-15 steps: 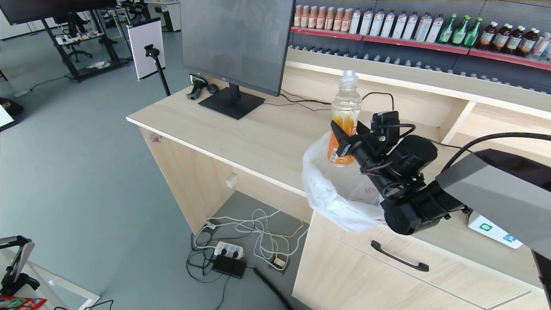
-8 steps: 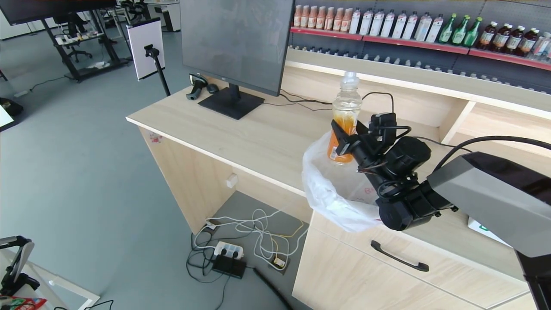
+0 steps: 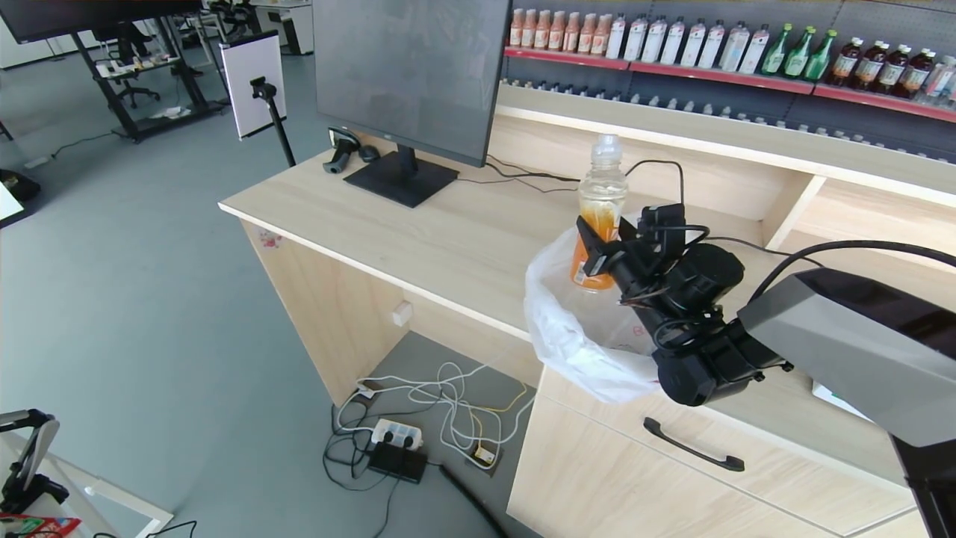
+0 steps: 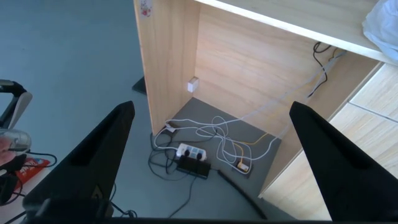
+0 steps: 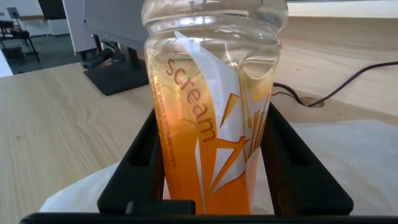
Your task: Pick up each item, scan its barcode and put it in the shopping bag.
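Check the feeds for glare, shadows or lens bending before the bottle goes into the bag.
Head view: even light, no hard shadows, counter edges look straight, monitor has only a dull sheen. Right wrist view: bright reflections on the clear top of the bottle; its label shows clearly, in the shut right tool over the bag. Left wrist view: the open left tool is a dark silhouette against the floor.

Overall light: bright, even, diffuse indoor light over the wooden counter (image 3: 418,232) and the grey floor (image 3: 134,299).
Source: overhead, judging by the short, soft shadows.
Shadows: faint beside the monitor base (image 3: 401,183); deeper shade in the recess under the counter, around the cables (image 3: 448,403).
Glare: pale sheen on the monitor screen (image 3: 411,75); highlights on the bottle (image 5: 211,93), its orange drink glowing through; the shopping bag (image 3: 575,336) is near white.
Distortion: mild wide-angle stretch toward the head view's corners.
Contrast: the left gripper (image 4: 211,109) reads as a dark silhouette against the lit floor.
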